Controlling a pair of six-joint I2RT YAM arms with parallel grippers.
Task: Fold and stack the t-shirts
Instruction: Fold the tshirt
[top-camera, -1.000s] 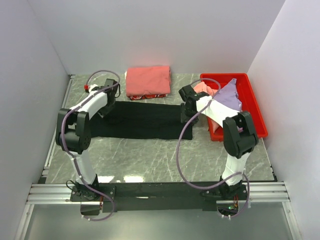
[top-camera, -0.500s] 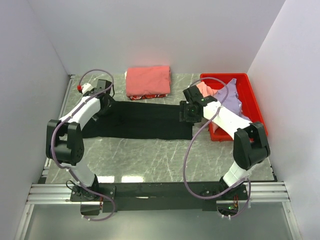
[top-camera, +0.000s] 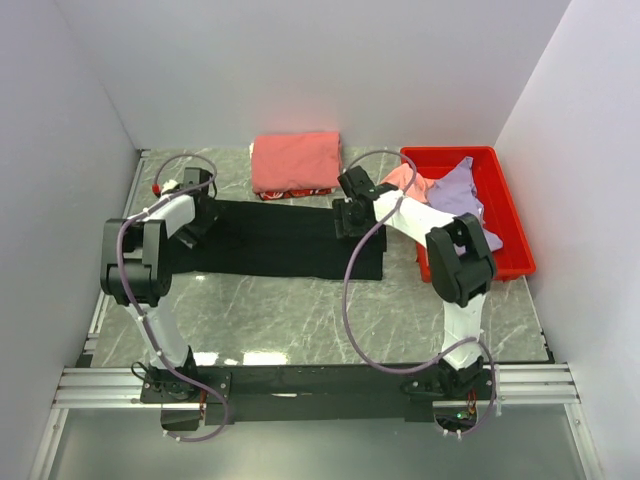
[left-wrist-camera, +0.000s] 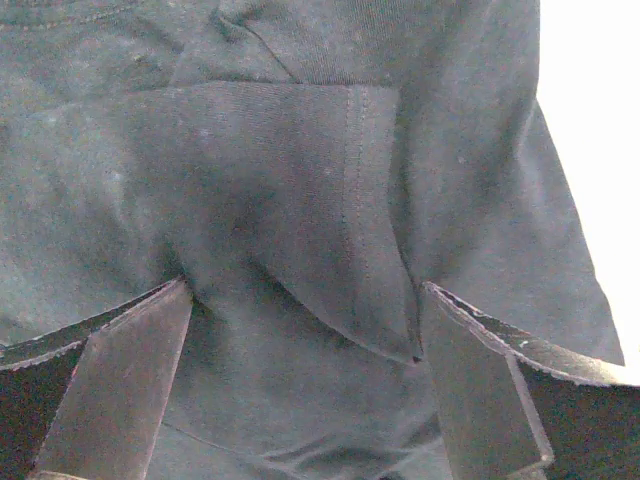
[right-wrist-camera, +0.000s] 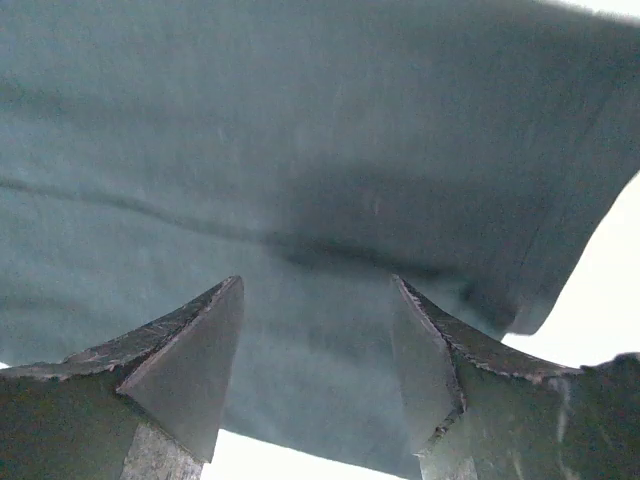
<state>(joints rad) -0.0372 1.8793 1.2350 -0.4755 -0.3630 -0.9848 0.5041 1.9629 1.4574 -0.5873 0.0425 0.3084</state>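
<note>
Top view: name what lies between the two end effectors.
The black t-shirt, spread flat, spans the stretch from the left end effector to the right end effector, seen in the top view.

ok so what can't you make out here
Top view: the left arm covers the left end of the black t-shirt.
Top view: the right arm hides part of the red bin and the lavender t-shirt in it.
Top view: the layer under the folded coral t-shirt is too small.
Wrist views: black cloth fills them; the rest is blown white.
</note>
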